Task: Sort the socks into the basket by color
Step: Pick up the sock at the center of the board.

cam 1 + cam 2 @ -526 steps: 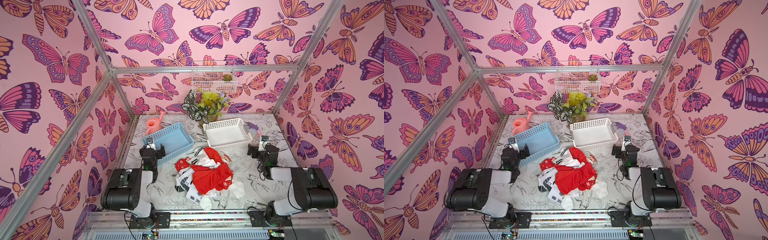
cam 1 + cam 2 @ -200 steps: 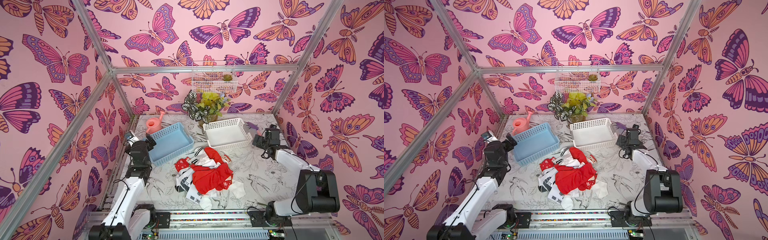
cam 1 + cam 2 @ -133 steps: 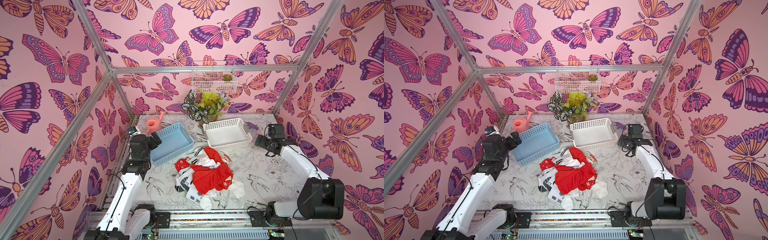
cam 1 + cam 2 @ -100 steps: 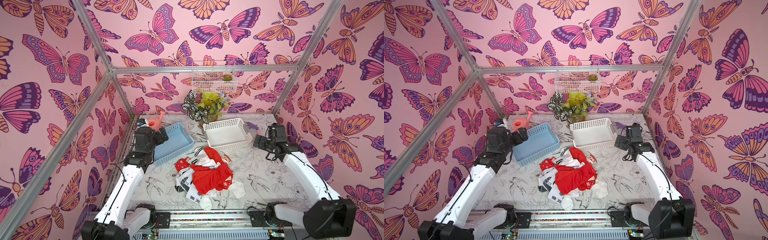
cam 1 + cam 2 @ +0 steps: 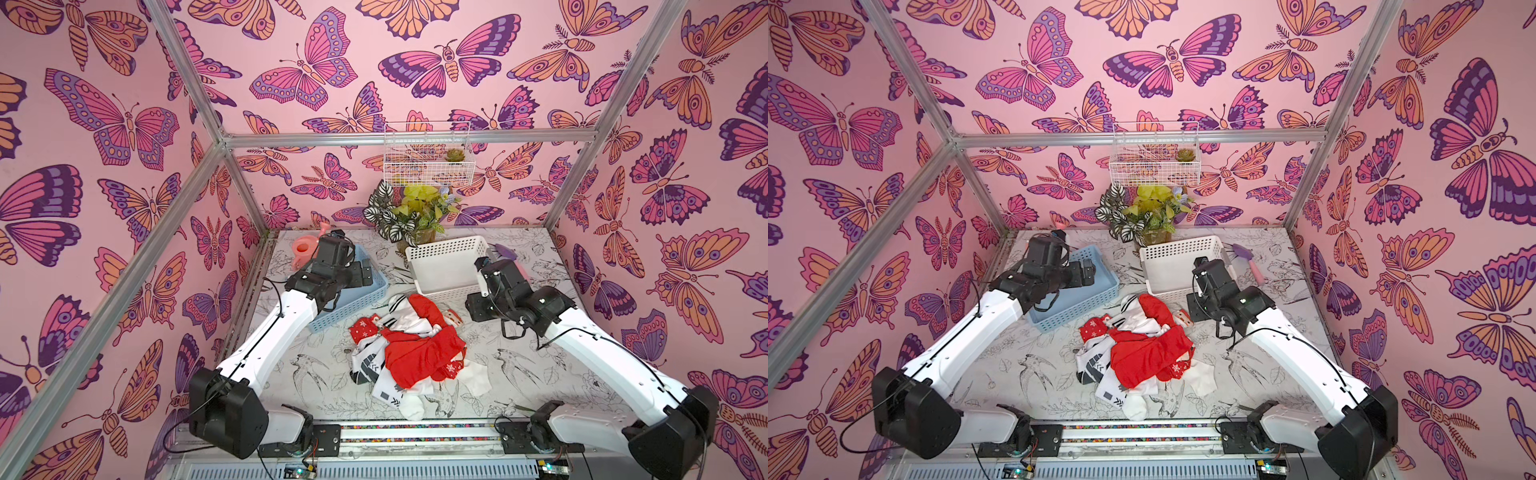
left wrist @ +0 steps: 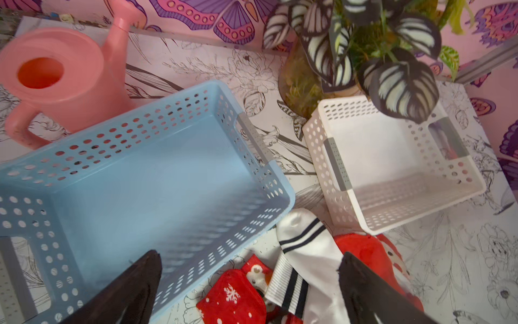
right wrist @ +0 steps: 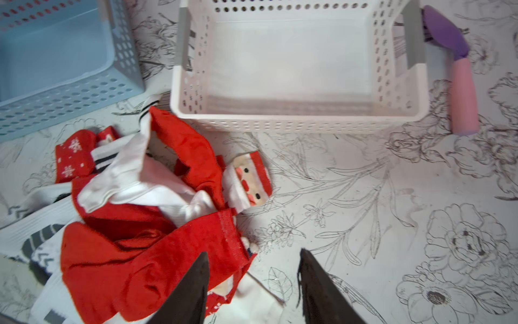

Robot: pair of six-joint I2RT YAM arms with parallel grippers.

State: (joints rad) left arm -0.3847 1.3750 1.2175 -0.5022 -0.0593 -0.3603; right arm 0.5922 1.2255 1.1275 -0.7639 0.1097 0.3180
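The socks lie in 1 heap at the middle of the table, just in front of the blue basket and the white basket. Both baskets are empty, so no sorting is done yet.

The left gripper hangs over the blue basket's right end, fingers spread wide with nothing in them. The right gripper stands by the white basket's near corner. Its fingers are partly apart with bare table between them, and it holds nothing.

The heap lies between the 2 arms. It is to the right of the left gripper and closer to the robot, and to the left of the right gripper. The right looks the nearer: the cuff of a big red sock lies just beside 1 of its fingers. That sock's long axis runs leftward across the heap, away from the gripper. So I judge that a short shift left would put the cuff between the jaws. A striped sock lies ahead of the left gripper, roughly lengthwise to its reach.
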